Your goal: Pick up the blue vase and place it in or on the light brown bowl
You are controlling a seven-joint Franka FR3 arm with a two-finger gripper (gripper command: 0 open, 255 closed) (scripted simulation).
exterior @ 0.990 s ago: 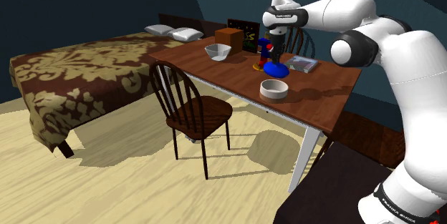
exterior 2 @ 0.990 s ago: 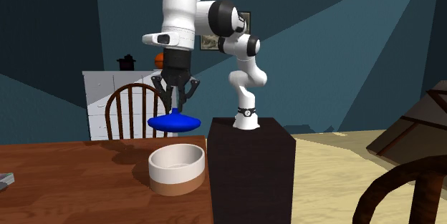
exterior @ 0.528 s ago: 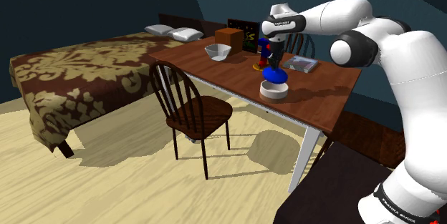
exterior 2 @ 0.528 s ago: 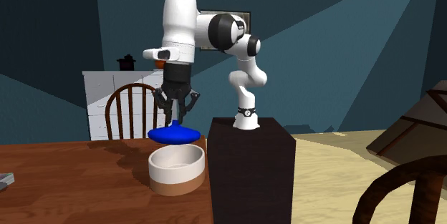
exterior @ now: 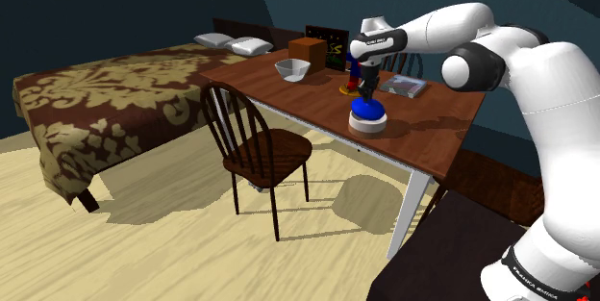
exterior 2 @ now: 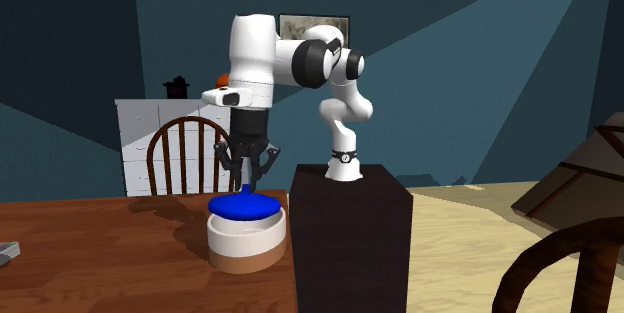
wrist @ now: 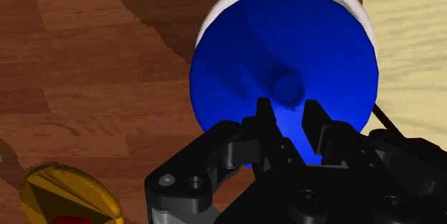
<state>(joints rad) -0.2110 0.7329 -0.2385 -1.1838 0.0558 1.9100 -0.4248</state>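
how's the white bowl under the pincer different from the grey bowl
The white bowl has a light brown base; the grey bowl is pale all over. The white bowl's walls are straight, the grey bowl's flare outward. Only the white bowl, not the grey bowl, holds the blue vase, under the open pincer. Both stand upright on the brown table.

The shoulder view looks down from beside the stand (exterior: 433, 256), across the surface (exterior: 433, 121) and past the bowl (exterior: 366, 125) toward the bed (exterior: 115, 97). The second exterior view sits low, nearer the bowl, facing the arm (exterior 2: 300, 61). The wrist view looks down from close above the bowl, which all three views share.
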